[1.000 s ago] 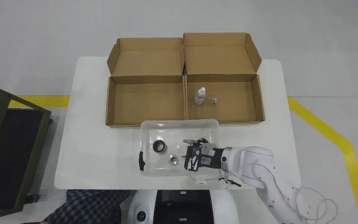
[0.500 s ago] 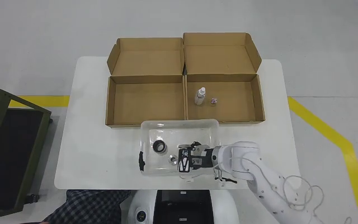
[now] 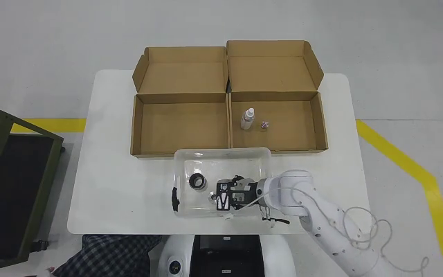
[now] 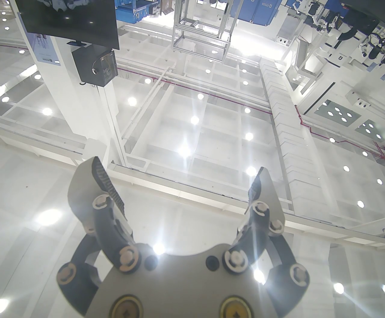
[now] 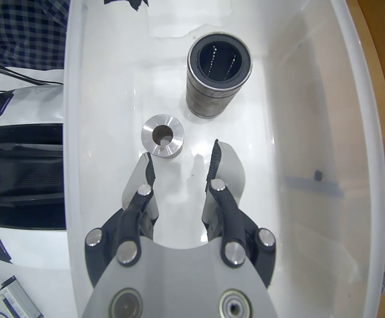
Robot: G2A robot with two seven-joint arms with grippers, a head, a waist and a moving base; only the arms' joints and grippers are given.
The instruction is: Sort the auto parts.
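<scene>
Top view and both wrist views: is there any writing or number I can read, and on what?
Pale printed banner: print blurred, unreadable.
Blue panels overhead: white lettering too small to read.
Small white plastic bottle: label too small.
Dark steel cylinder and silver metal ring: no marks visible.

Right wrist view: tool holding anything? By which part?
Nothing. The right tool is open and empty in the white bin, just short of the metal bushing.

Splayed hand (image 5: pixel 182 152) inside white bin (image 5: pixel 303 120), steel ring (image 5: pixel 162 136), upright cylindrical bearing (image 5: pixel 217 90)
</scene>
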